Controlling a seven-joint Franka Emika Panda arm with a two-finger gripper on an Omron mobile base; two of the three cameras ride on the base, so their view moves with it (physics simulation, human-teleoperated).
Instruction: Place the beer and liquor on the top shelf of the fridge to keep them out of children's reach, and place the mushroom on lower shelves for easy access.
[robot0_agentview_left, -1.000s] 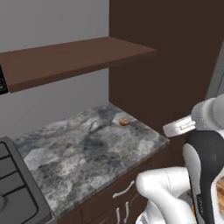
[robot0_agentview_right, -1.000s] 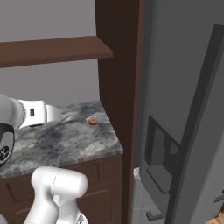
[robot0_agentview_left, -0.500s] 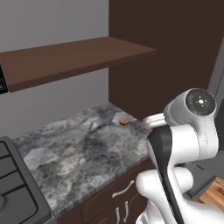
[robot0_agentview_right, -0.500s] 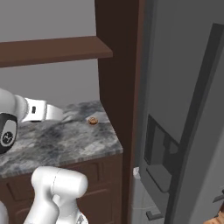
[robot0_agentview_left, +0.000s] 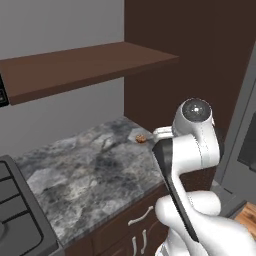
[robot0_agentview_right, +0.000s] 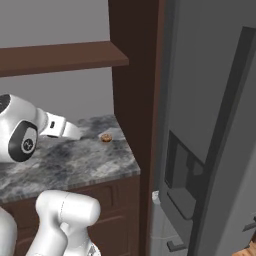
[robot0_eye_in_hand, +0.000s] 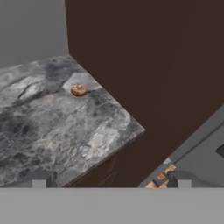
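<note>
mushroom (robot0_eye_in_hand: 78, 89): lying upper left in the hand view, ahead on the bench (robot0_eye_in_hand: 52, 131)
hand (robot0_eye_in_hand: 111, 179): spreading wide, holding nothing

Left base view: behind arm, looks forward-down over marble counter (robot0_agentview_left: 90, 175), arm lower right. Right base view: same counter (robot0_agentview_right: 75, 162) lower left, fridge (robot0_agentview_right: 210, 125) right. Hand view: close above counter corner (robot0_eye_in_hand: 65, 127). All share mushroom (robot0_agentview_left: 141, 138) (robot0_agentview_right: 105, 137) (robot0_eye_in_hand: 78, 89).

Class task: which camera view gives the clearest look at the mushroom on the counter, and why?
The hand view: the mushroom appears largest there, unobstructed on the marble counter. The left base view shows it tiny, close beside the arm; the right base view shows it small near the dark cabinet.
</note>
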